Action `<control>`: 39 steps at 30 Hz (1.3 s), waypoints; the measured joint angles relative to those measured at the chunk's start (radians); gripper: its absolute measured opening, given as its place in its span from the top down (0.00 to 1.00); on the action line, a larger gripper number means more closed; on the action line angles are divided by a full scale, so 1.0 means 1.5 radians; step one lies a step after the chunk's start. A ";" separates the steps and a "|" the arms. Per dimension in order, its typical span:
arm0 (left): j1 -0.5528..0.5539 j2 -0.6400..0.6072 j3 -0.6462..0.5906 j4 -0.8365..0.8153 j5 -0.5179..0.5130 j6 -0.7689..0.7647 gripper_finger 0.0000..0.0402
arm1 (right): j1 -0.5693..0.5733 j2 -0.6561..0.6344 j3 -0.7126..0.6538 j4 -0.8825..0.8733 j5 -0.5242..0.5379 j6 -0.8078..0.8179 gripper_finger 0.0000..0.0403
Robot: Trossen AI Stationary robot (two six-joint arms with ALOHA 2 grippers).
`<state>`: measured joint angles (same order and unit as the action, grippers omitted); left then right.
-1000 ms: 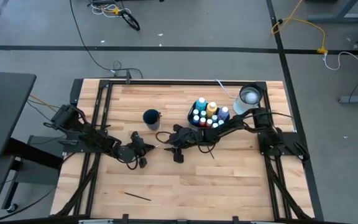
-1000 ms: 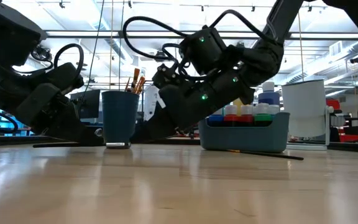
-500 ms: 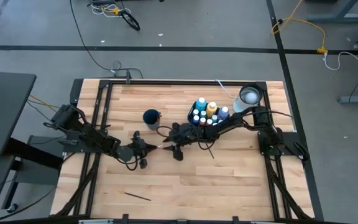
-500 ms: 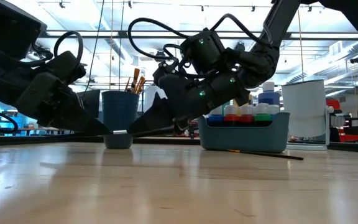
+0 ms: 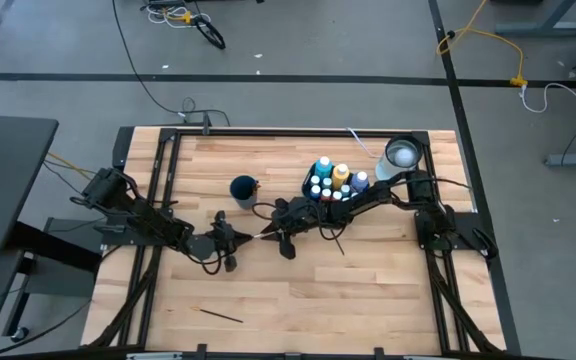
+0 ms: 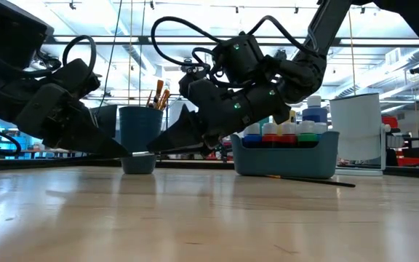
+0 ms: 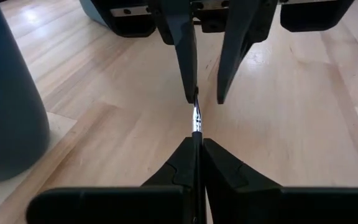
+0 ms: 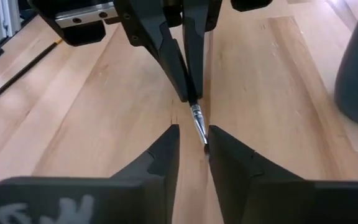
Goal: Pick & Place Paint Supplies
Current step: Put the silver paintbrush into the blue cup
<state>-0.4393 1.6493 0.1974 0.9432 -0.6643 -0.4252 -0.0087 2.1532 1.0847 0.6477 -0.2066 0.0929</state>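
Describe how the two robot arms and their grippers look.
Both arms are matte black and jointed, with looping black cables along them. The left gripper and right gripper each end in two flat black fingers that taper to narrow tips. Small green lights glow on the right arm in the low view. Silver screws dot the gripper bodies.

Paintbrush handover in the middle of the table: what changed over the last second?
The left gripper lifted the paintbrush off the table and stays shut on it. The right gripper moved in toward it until the brush tip sat between its fingers, which are still apart. The cup, the caddy of bottles and the loose brush stayed put.
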 joint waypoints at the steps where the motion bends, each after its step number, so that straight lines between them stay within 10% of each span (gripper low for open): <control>1: 0.000 0.000 0.000 0.000 0.000 0.000 0.95 | 0.000 0.000 0.000 0.000 0.003 0.000 0.80; 39: 0.001 0.000 0.036 -0.012 0.010 0.066 0.91 | 0.003 -0.001 0.000 -0.008 -0.017 -0.033 0.97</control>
<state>-0.4385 1.6493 0.2508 0.9253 -0.6496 -0.3265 -0.0046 2.1521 1.0843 0.6361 -0.2316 0.0441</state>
